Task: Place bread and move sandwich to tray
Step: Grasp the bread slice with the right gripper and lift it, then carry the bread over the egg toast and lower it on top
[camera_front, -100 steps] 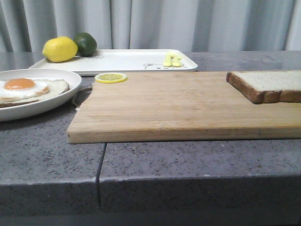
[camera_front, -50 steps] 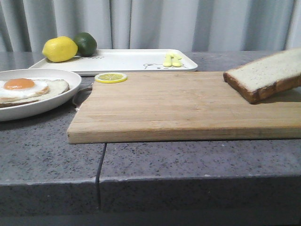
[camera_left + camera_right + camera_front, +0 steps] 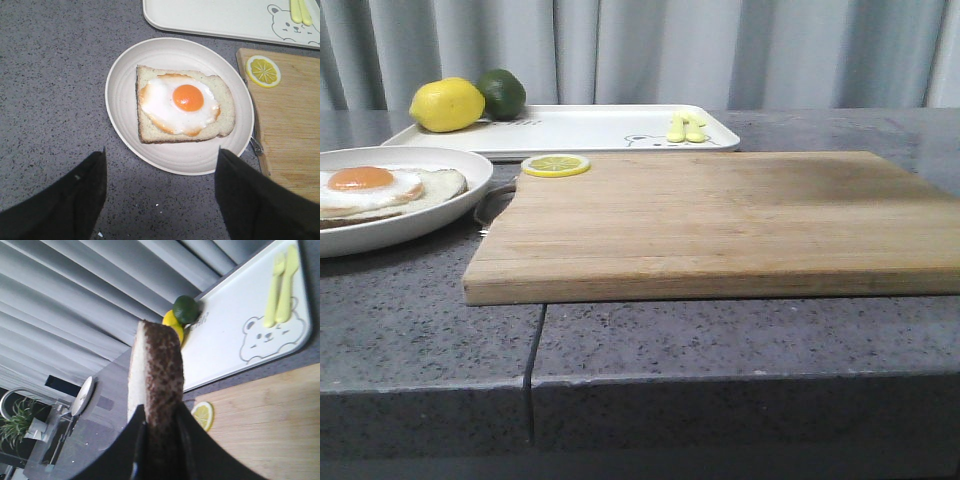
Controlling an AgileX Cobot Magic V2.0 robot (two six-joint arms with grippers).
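Right wrist view: the right gripper (image 3: pixel 159 435) is clamped on the bread (image 3: pixel 155 375), holding the slice edge-on, dark crust toward the camera, lifted clear above the cutting board (image 3: pixel 270 415). Beyond it lie the lemon slice (image 3: pixel 203 415), the tray (image 3: pixel 240 325) with its bear print and yellow cutlery (image 3: pixel 281 285), and a lemon (image 3: pixel 173 325) and lime (image 3: pixel 186 309) at the tray's far end. The left gripper (image 3: pixel 160 195) hangs spread wide and empty above the plate (image 3: pixel 125 100), on which the sandwich (image 3: pixel 182 107) sits as one slice topped by a fried egg. The front view shows the board bare, the bread out of sight. Judged step: bread placement, in carry. The next move calls for turning the slice flat and setting it squarely over the egg; the tray transfer is not yet begun
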